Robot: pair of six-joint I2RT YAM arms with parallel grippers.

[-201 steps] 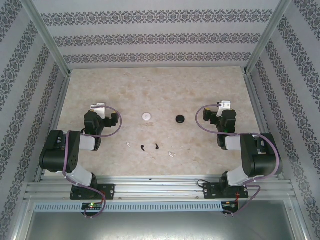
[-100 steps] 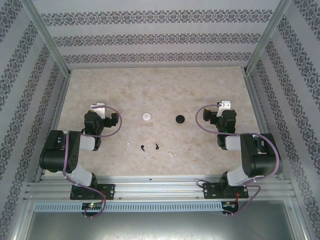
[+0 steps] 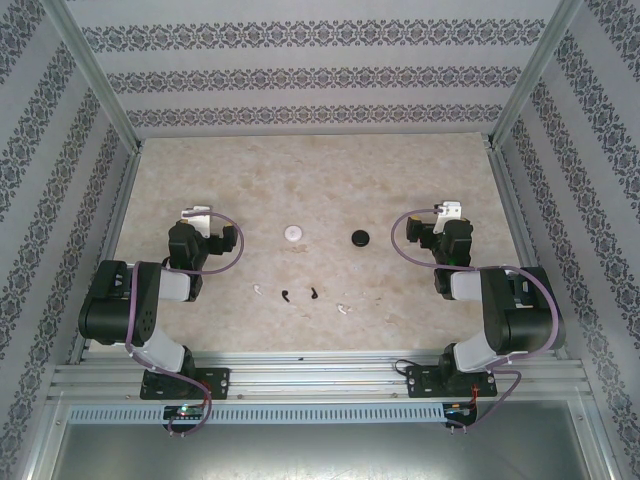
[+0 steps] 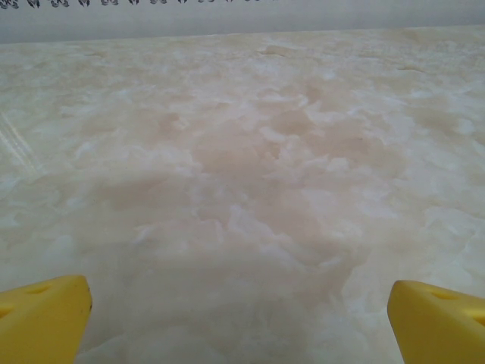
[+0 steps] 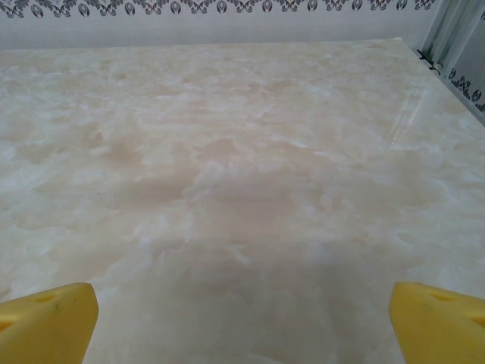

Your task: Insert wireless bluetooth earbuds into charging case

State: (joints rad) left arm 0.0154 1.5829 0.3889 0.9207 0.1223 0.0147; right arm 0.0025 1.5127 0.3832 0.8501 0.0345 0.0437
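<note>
A white round charging case and a black round charging case lie mid-table. Nearer the arms lie the earbuds in a loose row: a white bud, two black buds and a white bud. My left gripper rests left of the white case, apart from it. My right gripper rests right of the black case. In the wrist views both the left gripper and the right gripper stand open, yellow fingertips wide apart over bare marble.
The marble-patterned table is fenced by patterned walls with metal posts at the back corners. An aluminium rail carries both arm bases at the near edge.
</note>
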